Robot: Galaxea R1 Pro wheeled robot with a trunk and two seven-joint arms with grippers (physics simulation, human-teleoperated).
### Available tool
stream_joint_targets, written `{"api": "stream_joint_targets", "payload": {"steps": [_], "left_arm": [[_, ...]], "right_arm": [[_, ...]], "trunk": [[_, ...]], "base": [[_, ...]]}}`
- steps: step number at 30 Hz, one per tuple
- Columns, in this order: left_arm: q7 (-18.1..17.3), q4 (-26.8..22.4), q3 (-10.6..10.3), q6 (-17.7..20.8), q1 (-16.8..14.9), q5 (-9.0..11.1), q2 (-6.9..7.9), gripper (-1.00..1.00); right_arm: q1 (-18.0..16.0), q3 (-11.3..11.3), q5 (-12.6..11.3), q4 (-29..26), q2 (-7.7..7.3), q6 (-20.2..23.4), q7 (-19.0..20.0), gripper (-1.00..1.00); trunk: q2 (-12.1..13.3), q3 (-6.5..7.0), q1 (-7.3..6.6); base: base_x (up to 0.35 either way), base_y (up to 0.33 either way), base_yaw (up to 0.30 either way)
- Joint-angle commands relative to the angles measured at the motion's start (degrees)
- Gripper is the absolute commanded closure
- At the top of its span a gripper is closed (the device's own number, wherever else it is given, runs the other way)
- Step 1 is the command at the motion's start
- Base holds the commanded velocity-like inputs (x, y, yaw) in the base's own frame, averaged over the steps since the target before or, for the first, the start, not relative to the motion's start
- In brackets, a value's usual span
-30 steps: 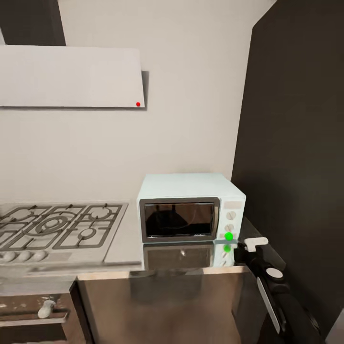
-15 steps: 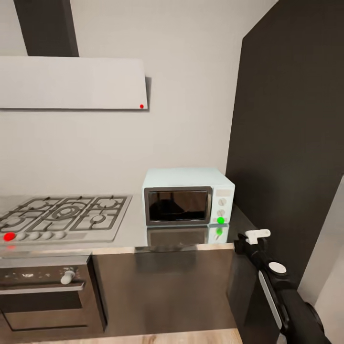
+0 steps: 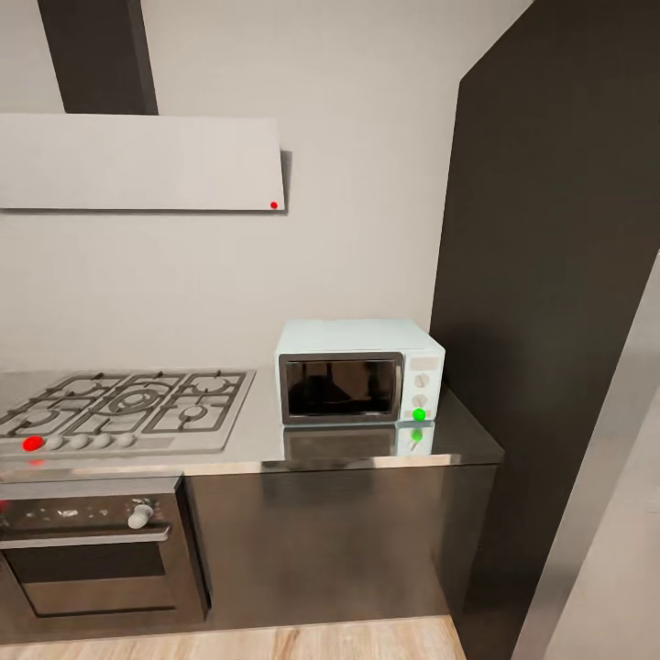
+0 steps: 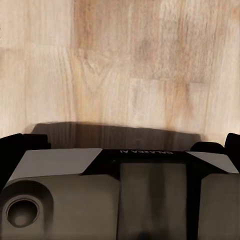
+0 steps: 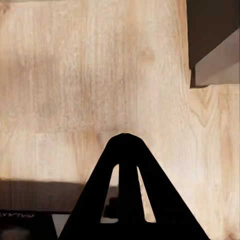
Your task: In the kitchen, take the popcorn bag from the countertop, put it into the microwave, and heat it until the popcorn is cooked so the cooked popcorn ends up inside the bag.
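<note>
Head view: microwave (image 3: 360, 371) stands on the bench (image 3: 275, 438), pushed toward the back wall, door shut, green light dot (image 3: 419, 414) lit at its lower right corner. Dark glass shows a vague dark shape inside — cannot tell what it is. The bench top mirrors the microwave front just before it. A gas hob (image 3: 124, 411) lies beside the microwave on the same bench, one red knob (image 3: 33, 444) among grey ones along its front edge. Oven (image 3: 92, 550) sits under the hob, with dark cabinet fronts beside it. Pale hood (image 3: 137, 161) hangs on the wall above the hob, a small red dot at its corner. Tall dark panel (image 3: 541, 275) rises at the far side of the microwave, touching the bench end.

Right wrist view: right fingers (image 5: 128, 150) meet at a single point, clenched with nothing between them. Past the tips lies wooden floor (image 5: 90, 75), well apart from them; a dark panel and pale edge sit off to one side.

Left wrist view: robot's own base (image 4: 120, 195) fills the near part, wooden floor beyond — fingers show at the left and right edges, wide open.
</note>
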Motion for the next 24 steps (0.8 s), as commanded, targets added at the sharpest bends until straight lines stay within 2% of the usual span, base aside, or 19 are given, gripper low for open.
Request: {"api": "stream_joint_targets", "payload": {"steps": [1, 3, 5, 7, 17, 22, 24], "left_arm": [[-0.19, 0.1, -0.49, -0.14, -0.05, 0.58, -0.01, -1.0], [-0.19, 0.11, -0.49, -0.14, -0.05, 0.58, 0.05, -1.0], [-0.19, 0.12, -0.49, -0.14, -0.05, 0.58, 0.08, -1.0], [-0.19, 0.12, -0.49, -0.14, -0.05, 0.58, 0.08, -1.0], [-0.19, -0.05, -0.69, -0.21, -0.05, 0.21, 0.2, -1.0], [-0.19, -0.52, -0.85, -0.31, -0.05, -0.3, 2.09, -1.0], [-0.19, -0.53, -0.91, -0.32, -0.05, -0.34, 2.29, -1.0]], "right_arm": [[-0.09, -0.5, 0.5, 1.86, -0.08, -2.2, 0.17, 1.0], [2.61, -0.46, 0.46, 4.25, -0.17, -4.94, 0.12, 1.0], [5.45, -0.49, 0.42, 4.73, -0.19, -5.37, 0.11, 1.0], [6.55, -0.59, 0.31, 4.89, -0.19, -5.52, -0.1, 1.0], [6.84, -0.69, 0.01, 4.94, -0.11, -5.48, -2.03, 1.0], [6.84, -0.68, 0.01, 4.94, -0.06, -5.48, -2.01, 1.0], [6.84, -0.73, -0.02, 4.94, 0.07, -5.43, -2.1, 1.0]], "trunk": [[-0.04, -0.06, 0.0], [-0.04, -0.06, 0.0], [-0.04, -0.06, 0.0], [-0.04, -0.06, 0.0], [-0.04, -0.06, 0.0], [-0.04, -0.06, 0.0], [-0.04, -0.06, 0.0]], "base": [[0.0, 0.0, 0.0], [0.0, 0.0, 0.0], [0.0, 0.0, 0.0], [0.0, 0.0, 0.0], [0.0, 0.0, 0.0], [0.0, 0.0, 0.0], [0.0, 0.0, 0.0]]}}
